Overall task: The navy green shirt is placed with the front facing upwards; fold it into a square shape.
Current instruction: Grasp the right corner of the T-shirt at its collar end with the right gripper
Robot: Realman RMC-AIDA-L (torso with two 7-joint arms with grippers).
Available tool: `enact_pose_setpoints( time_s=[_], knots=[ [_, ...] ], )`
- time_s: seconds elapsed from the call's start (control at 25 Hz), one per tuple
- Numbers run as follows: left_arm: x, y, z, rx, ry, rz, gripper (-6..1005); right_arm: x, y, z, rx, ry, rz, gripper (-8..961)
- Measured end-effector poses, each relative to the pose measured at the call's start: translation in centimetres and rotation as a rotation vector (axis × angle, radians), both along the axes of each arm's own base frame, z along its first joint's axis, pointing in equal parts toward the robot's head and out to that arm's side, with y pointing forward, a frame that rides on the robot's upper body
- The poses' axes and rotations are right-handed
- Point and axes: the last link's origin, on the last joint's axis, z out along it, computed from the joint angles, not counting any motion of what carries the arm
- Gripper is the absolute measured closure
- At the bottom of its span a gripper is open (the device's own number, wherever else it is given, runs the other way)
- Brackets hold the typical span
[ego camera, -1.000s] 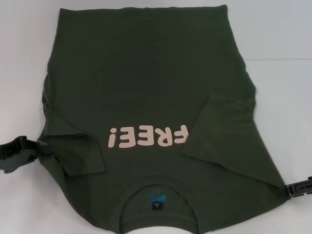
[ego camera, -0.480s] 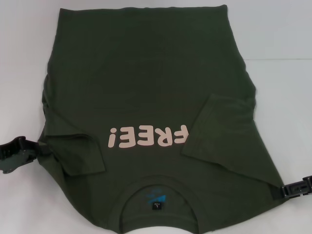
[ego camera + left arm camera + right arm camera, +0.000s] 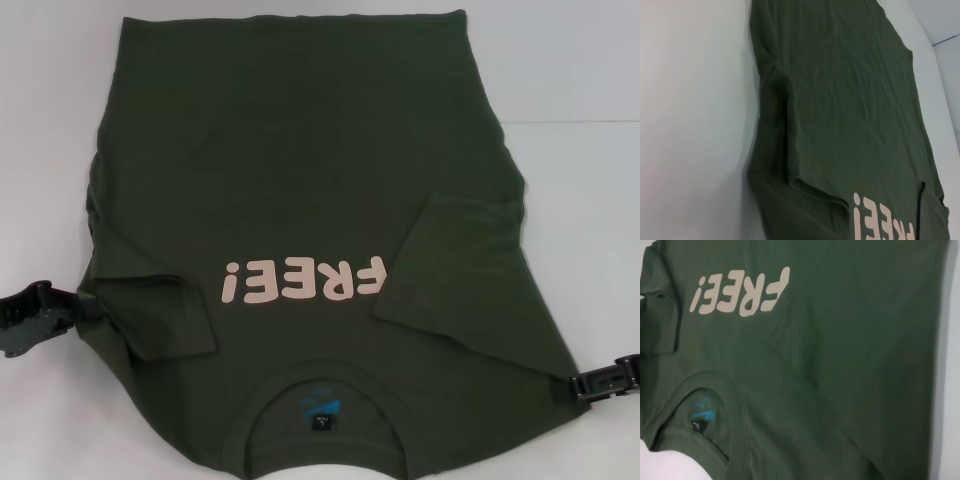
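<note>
White tabletop [image 3: 580, 70] under everything, bare at both sides and along the far edge.

Shirt [image 3: 300, 170] spread flat, front up, filling most of the head view. Collar [image 3: 320, 385] nearest the robot, hem at the far end. Pink "FREE!" lettering [image 3: 305, 279] across the chest, reading upside down from the head camera. Blue-printed label [image 3: 320, 408] visible inside the neck opening.

Both sleeves folded inward onto the body:
- left sleeve [image 3: 160, 315] lying as a flap just beside the "!" end of the lettering
- right sleeve [image 3: 450, 270] lying as a larger angled flap beside the "F" end

Left gripper [image 3: 78, 305] at the shirt's left edge, level with the left sleeve, touching the cloth at the shoulder. Fingers not distinguishable against the dark fabric: open or closed, cannot tell.

Right gripper [image 3: 575, 388] at the shirt's right edge, near the right shoulder corner, lower in the head view than the left one. Tip meets the cloth edge; finger state likewise cannot tell.

Left wrist view: shirt edge and folded sleeve crease [image 3: 790, 130] along the table, no fingers shown. Right wrist view: lettering [image 3: 740, 292] and collar [image 3: 705, 385], no fingers shown.
</note>
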Motion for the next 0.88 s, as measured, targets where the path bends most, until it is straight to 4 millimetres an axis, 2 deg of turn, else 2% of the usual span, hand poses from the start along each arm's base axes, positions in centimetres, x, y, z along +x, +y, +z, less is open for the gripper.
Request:
enact_pose_setpoints(
  time_s=[0.88],
  knots=[
    [0.3,0.1,-0.1,0.013,-0.027,-0.011,1001,-2.8,1.1,-2.6,-0.049,0.032,0.061,95]
  ],
)
